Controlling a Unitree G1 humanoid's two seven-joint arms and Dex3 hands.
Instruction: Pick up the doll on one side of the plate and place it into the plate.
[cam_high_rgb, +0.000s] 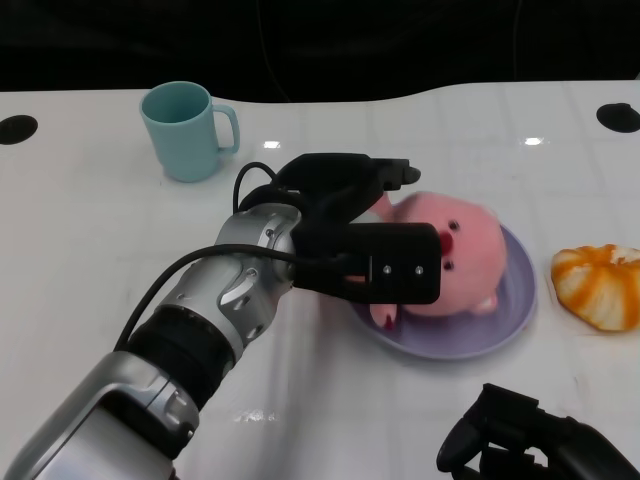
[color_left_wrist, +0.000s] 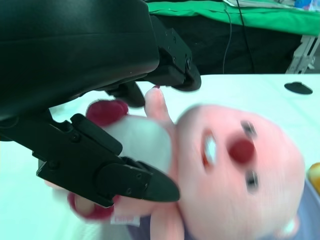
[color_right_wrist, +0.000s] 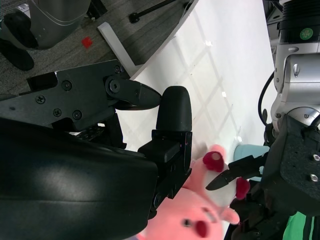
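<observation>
A pink plush doll (cam_high_rgb: 460, 250) lies on its back in the lavender plate (cam_high_rgb: 515, 300) at the table's middle right. My left hand (cam_high_rgb: 360, 220) reaches over the doll's body from the left, with fingers (cam_high_rgb: 395, 172) at its far side and the thumb at its near side. In the left wrist view the doll (color_left_wrist: 240, 165) sits between the spread fingers (color_left_wrist: 125, 182), its head blurred, and the grip looks loose. My right hand (cam_high_rgb: 530, 440) rests low at the front right edge, holding nothing. The right wrist view shows the doll (color_right_wrist: 200, 220) and the left hand (color_right_wrist: 295, 170).
A teal mug (cam_high_rgb: 185, 130) stands at the back left. An orange and white segmented toy (cam_high_rgb: 600, 285) lies just right of the plate. Black round marks (cam_high_rgb: 620, 117) sit at the table's far corners. Bare white table lies to the left and front.
</observation>
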